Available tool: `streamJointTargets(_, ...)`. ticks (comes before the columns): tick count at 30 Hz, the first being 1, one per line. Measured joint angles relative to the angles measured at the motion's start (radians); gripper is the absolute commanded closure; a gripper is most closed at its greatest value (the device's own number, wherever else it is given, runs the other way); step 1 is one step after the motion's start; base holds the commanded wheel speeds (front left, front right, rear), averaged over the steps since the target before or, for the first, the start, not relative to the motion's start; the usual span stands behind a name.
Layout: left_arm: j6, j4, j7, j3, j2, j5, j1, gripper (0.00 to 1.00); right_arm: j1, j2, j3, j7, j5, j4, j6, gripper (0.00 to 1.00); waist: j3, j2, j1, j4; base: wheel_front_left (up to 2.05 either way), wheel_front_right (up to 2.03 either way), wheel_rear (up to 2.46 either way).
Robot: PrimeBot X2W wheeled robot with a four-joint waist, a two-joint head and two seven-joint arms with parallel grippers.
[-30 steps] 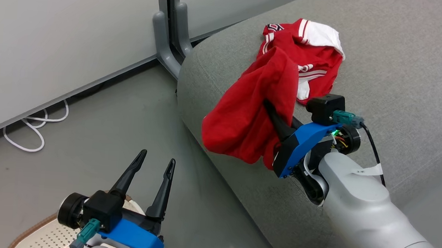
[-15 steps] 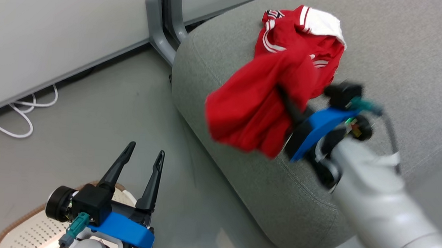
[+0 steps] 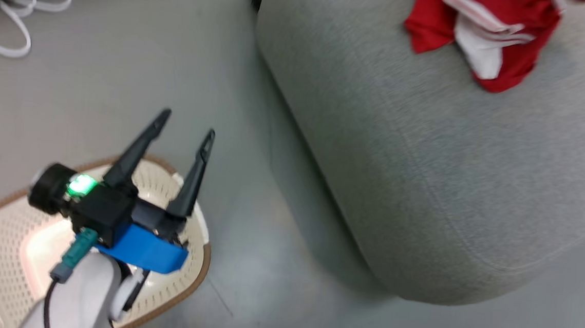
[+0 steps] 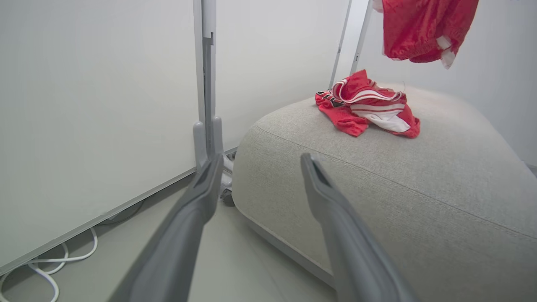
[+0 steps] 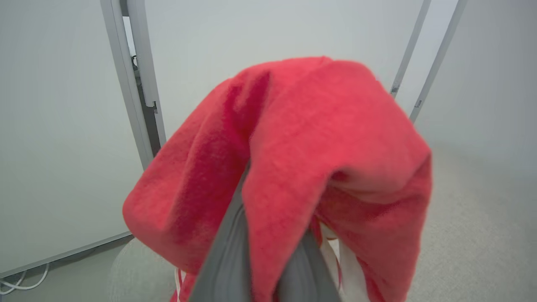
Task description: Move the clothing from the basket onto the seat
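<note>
The striped jersey [image 3: 486,38] lies crumpled on the seat [image 3: 424,194] at upper right, its length running across the frame. The plain red garment [image 5: 314,147] drapes over the right gripper [image 5: 264,268], pinched between its closed fingers, folds falling down-frame. The left gripper [image 3: 188,123] points up-frame, spread wide, above the basket [image 3: 3,246] at lower left.

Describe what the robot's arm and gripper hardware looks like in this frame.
Left gripper: two long, tapering dark fingers on a black body with a bright blue bracket. A green light glows on its round black end; a teal plug with a dark cable hangs beside the pale grey forearm. The right gripper's fingers look dark grey close up.
</note>
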Motion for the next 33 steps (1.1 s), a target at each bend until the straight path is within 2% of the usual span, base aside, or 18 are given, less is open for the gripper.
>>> streamJointTargets(4,0.0,-0.064,0.0,0.012,0.033,0.009,-0.051,0.0,-0.051,-0.108,-0.101,-0.018,-0.001,0.026,0.0,1.0,0.127,0.0,0.0001,0.045,0.0,0.0,0.0)
streamJointTargets(5,0.0,-0.076,0.0,0.012,0.038,0.01,-0.055,0.0,-0.051,-0.115,-0.125,-0.019,0.004,0.031,0.0,1.0,0.152,0.0,0.0001,0.054,0.0,0.0,0.0)
streamJointTargets(6,0.0,-0.076,0.0,0.012,0.038,0.01,-0.055,0.0,-0.051,-0.115,-0.125,-0.019,0.004,0.031,0.0,1.0,0.152,0.0,0.0001,0.054,0.0,0.0,0.0)
streamJointTargets(11,0.006,-0.13,0.006,0.028,0.072,0.025,-0.084,0.0,-0.032,-0.135,-0.279,-0.021,-0.014,-0.007,0.0,1.0,0.269,0.0,0.0001,0.094,0.0,0.0,0.0)
streamJointTargets(13,0.01,-0.143,0.006,0.039,0.079,0.025,-0.088,0.0,0.028,-0.108,-0.354,-0.022,-0.067,-0.028,0.0,1.0,0.323,0.0,0.0002,0.112,0.0,0.0,0.0)
streamJointTargets(16,0.011,-0.146,0.006,0.039,0.081,0.024,-0.087,0.0,0.062,-0.08,-0.389,-0.022,-0.101,-0.034,0.0,1.0,0.344,0.0,0.0002,0.125,0.0,0.0,0.0)
streamJointTargets(19,0.016,-0.142,0.005,0.041,0.079,0.016,-0.086,0.0,0.085,-0.06,-0.431,-0.022,-0.154,-0.048,0.0,0.58,0.346,0.0,0.0002,0.138,0.0,0.0,0.0)
streamJointTargets(20,0.016,-0.139,0.005,0.04,0.077,0.015,-0.086,0.0,0.091,-0.053,-0.44,-0.022,-0.172,-0.051,0.0,0.21,0.34,0.0,0.0001,0.139,0.0,0.0,0.0)
streamJointTargets(21,0.016,-0.134,0.004,0.038,0.072,0.015,-0.087,0.0,0.1,-0.048,-0.448,-0.022,-0.19,-0.055,0.0,0.0,0.332,0.0,0.0001,0.14,0.0,0.0,0.0)
streamJointTargets(25,0.016,-0.09,0.001,0.016,0.034,-0.001,-0.087,0.0,0.137,-0.023,-0.449,-0.022,-0.249,-0.061,0.0,0.0,0.285,0.0,0.0,0.147,0.0,0.0,0.0)
streamJointTargets(33,0.008,0.006,0.0,0.021,-0.064,-0.065,-0.044,0.0,0.253,0.012,-0.366,0.006,-0.32,-0.041,0.0,0.0,0.119,0.0,-0.0001,0.174,0.0,0.0,0.0)
